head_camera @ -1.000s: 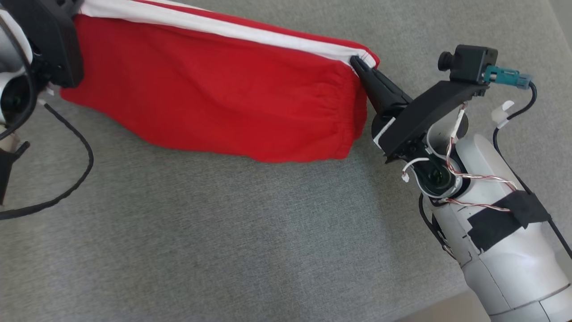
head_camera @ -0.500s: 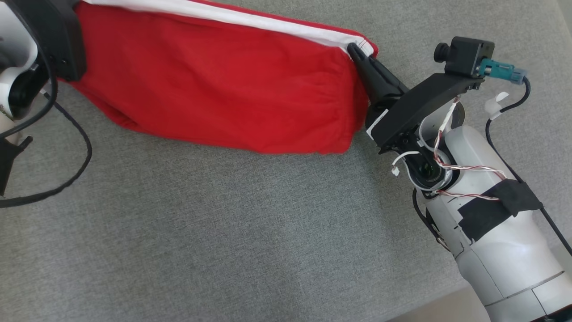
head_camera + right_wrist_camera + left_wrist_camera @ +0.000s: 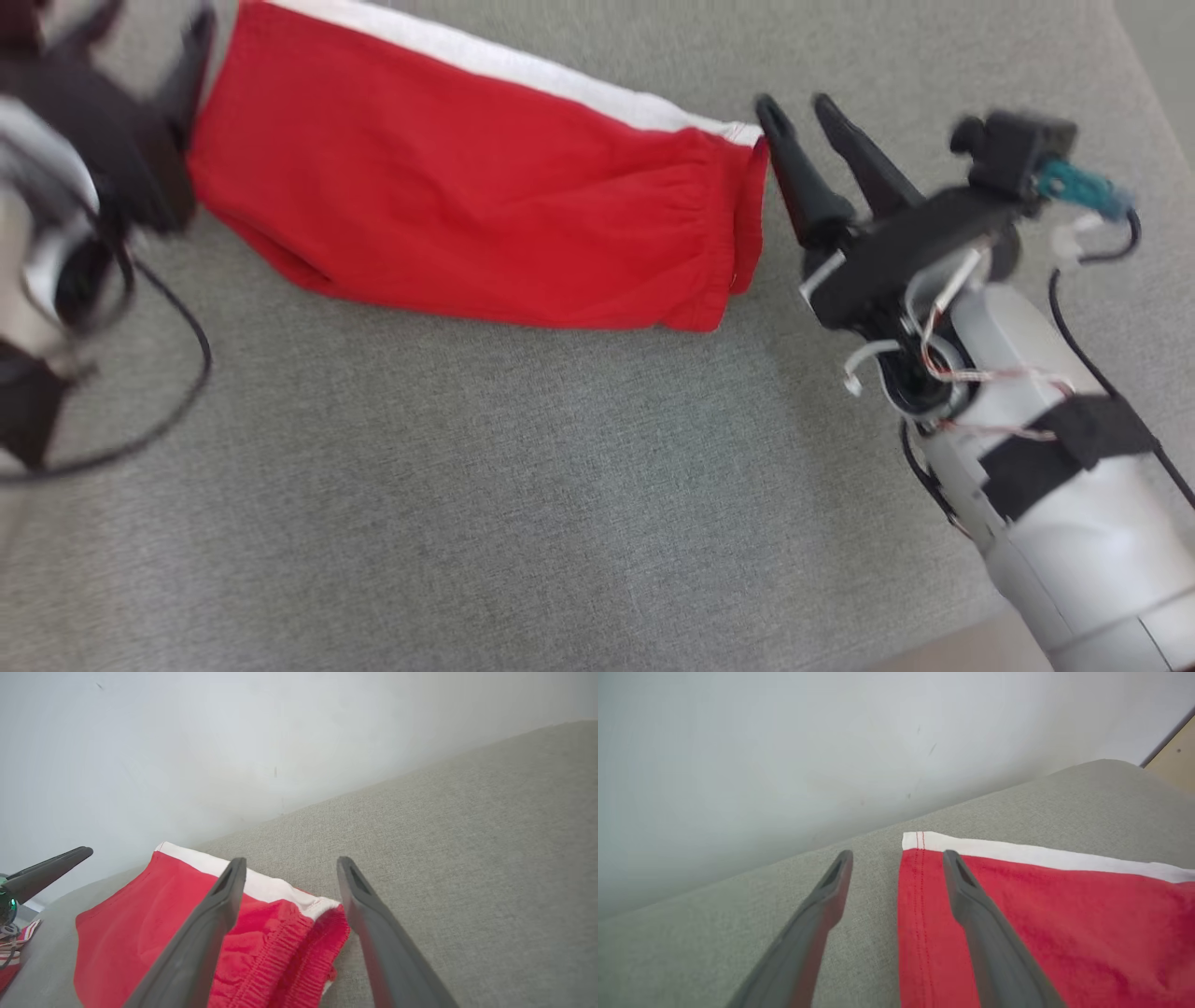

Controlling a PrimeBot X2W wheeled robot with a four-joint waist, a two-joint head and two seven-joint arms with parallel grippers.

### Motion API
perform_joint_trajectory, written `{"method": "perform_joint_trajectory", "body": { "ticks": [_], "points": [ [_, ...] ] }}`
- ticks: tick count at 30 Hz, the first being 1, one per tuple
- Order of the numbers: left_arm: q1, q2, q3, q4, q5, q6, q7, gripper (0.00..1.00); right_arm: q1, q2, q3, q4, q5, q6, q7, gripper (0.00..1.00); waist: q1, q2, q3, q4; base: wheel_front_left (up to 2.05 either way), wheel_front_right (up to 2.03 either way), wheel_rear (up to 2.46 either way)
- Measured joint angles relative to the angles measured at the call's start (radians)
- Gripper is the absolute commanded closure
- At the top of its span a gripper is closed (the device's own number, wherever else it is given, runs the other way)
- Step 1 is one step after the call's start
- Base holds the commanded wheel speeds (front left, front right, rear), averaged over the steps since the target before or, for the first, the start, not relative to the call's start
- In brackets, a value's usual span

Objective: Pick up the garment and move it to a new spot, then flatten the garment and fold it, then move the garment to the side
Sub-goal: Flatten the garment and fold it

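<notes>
Garment (image 3: pixel 467 205): red cloth lying lengthwise on a grey upholstered surface (image 3: pixel 467 523), stretched out in the gap between the two grippers, one short end toward each. It looks laid down rather than carried, probably so it can be smoothed flat.
Right forearm (image 3: pixel 1055 523): pale casing wrapped with black tape, reaching in behind its gripper and angled toward the garment's near end.
Right gripper (image 3: pixel 794 105): two dark fingers spread apart, grasping nothing. The garment's end sits just off its left finger. In the right wrist view the cloth's corner lies between and below the fingers; whether they touch it cannot be told.
Left gripper (image 3: pixel 897 856): fingers spread, holding nothing. Its right finger hangs over red cloth, its left finger over bare grey surface, so the jaws straddle the garment's edge.
White stripe (image 3: pixel 523 70): runs along the garment's long edge, the one farther from both wrists, from one gripper to the other.
Gathered elastic end (image 3: pixel 719 233): puckered band closest to the right gripper, rumpled and not yet flat.
Stitched hem (image 3: pixel 920 891): straight edge with a double seam, directly between the left gripper's fingers.
Likely stage: garment placed at its spot; flattening and folding seem yet to come, and the wrinkled elastic end would need the most smoothing.
</notes>
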Motion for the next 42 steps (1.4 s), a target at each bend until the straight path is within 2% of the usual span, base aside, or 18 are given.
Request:
{"method": "perform_joint_trajectory", "body": {
  "ticks": [11, 16, 22, 32, 38, 42],
  "points": [
    [0.259, -0.032, 0.013, -0.079, -0.065, 0.0, -0.16, 0.0, 0.235, -0.086, 0.04, -0.074, -0.063, 0.0, -0.082, 0.0, -0.0002, -0.0001, -0.108, 0.043, 0.0, 0.0, 0.0],
    [0.311, -0.03, 0.017, -0.089, -0.074, 0.0, -0.189, 0.0, 0.287, -0.077, 0.05, -0.098, -0.062, 0.0, -0.089, 0.0, -0.0002, -0.0002, -0.128, 0.076, 0.0, 0.0, 0.0],
    [0.319, -0.029, 0.014, -0.067, -0.074, 0.001, -0.191, 0.0, 0.291, -0.061, 0.081, -0.115, -0.077, -0.001, -0.089, 0.0, -0.0001, -0.0001, -0.124, 0.083, 0.0, 0.0, 0.0],
    [0.31, -0.035, 0.001, -0.023, -0.061, 0.001, -0.191, 0.0, 0.267, -0.063, 0.131, -0.133, -0.179, -0.054, -0.092, 0.0, 0.0001, 0.0, -0.077, 0.072, 0.0, 0.0, 0.0],
    [0.286, -0.036, -0.002, -0.003, -0.052, 0.001, -0.2, 0.0, 0.265, -0.066, 0.156, -0.13, -0.218, -0.073, -0.091, 0.0, 0.0001, 0.0001, -0.055, 0.062, 0.0, 0.0, 0.0],
    [0.266, -0.059, -0.005, 0.002, -0.052, 0.001, -0.207, 0.0, 0.264, -0.067, 0.162, -0.126, -0.231, -0.089, -0.091, 0.0, 0.0001, 0.0, -0.04, 0.055, 0.0, 0.0, 0.0]
  ]
}}
